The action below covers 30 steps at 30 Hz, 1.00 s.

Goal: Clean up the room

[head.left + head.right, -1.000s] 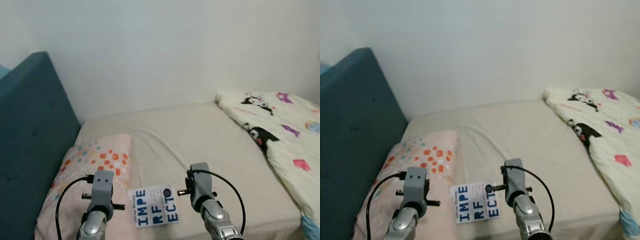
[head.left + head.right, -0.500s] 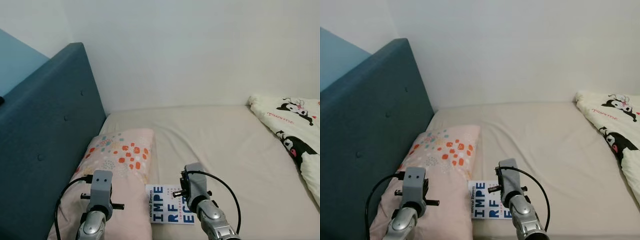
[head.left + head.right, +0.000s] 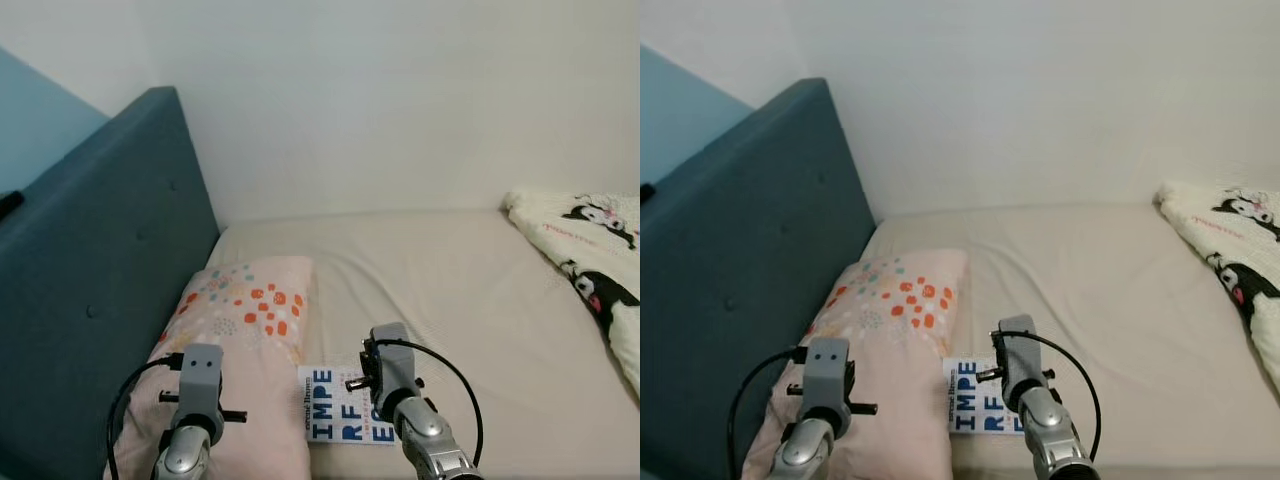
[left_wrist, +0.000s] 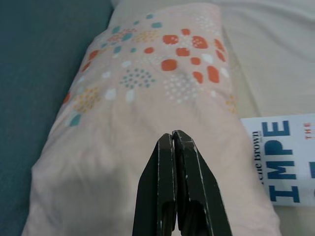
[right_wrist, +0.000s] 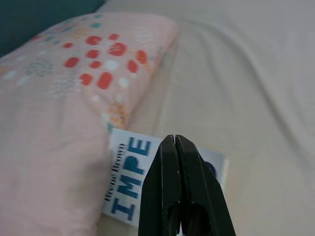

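White book (image 3: 345,418), blue block lettering, beside pillow (image 3: 240,340)

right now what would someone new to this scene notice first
Most likely the white book with big blue letters, lying flat on the beige bed right beside the pink dotted pillow. The teal headboard rises on the left, and a cartoon-print blanket lies at the far right. Both arms reach forward, the left end effector shut over the pillow and the right end effector shut over the book.
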Available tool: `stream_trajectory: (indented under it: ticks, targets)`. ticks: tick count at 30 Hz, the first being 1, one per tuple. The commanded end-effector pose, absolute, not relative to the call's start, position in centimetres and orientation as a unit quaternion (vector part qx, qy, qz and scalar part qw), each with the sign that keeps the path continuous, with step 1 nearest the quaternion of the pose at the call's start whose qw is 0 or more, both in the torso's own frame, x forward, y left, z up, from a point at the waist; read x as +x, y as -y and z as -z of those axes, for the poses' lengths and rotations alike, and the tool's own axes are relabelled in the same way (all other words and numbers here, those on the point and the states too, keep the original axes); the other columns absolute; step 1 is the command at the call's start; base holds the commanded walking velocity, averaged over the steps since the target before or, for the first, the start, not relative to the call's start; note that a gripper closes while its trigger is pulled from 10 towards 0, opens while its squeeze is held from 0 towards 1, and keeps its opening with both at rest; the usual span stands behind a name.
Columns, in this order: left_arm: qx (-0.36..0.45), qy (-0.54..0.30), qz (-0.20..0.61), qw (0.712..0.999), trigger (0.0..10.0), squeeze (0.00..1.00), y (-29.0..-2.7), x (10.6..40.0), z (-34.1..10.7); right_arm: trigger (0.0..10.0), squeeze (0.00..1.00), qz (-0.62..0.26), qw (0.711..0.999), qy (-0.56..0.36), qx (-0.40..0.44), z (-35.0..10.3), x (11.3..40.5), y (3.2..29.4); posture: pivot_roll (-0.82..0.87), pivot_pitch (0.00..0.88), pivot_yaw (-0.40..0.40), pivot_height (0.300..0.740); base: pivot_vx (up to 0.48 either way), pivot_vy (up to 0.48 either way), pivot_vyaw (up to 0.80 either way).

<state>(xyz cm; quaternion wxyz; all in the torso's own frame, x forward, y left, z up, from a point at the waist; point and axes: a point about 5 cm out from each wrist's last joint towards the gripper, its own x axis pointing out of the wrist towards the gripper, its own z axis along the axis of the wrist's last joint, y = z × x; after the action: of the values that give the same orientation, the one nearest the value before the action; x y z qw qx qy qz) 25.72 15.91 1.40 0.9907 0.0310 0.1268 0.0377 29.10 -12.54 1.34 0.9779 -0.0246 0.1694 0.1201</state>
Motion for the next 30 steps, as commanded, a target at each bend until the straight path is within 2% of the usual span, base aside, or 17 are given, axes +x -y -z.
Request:
stream_trajectory:
  ticks: [1, 13, 30]
  targets:
    - [0.031, -0.122, -0.048, 0.991, 10.0, 0.00, -16.41, 25.77, -1.68, 10.0, 0.00, -0.119, 0.979, -0.167, -0.015, -1.41, 29.13, 12.40, -0.01, 0.033, 0.007, 0.740, 0.000, 0.000, 0.00]
    - [0.038, -0.130, -0.053, 0.989, 10.0, 0.00, -16.42, 25.75, -1.69, 10.0, 0.00, -0.116, 0.978, -0.173, -0.011, -1.17, 28.93, 12.47, -0.01, 0.036, 0.009, 0.740, 0.000, -0.439, 0.00]
    - [0.029, -0.150, -0.066, 0.986, 10.0, 0.00, -16.81, 25.53, -1.37, 10.0, 0.00, -0.116, 0.976, -0.185, -0.008, -0.84, 28.69, 12.60, -0.01, 0.044, 0.009, 0.740, 0.000, 0.000, 0.00]
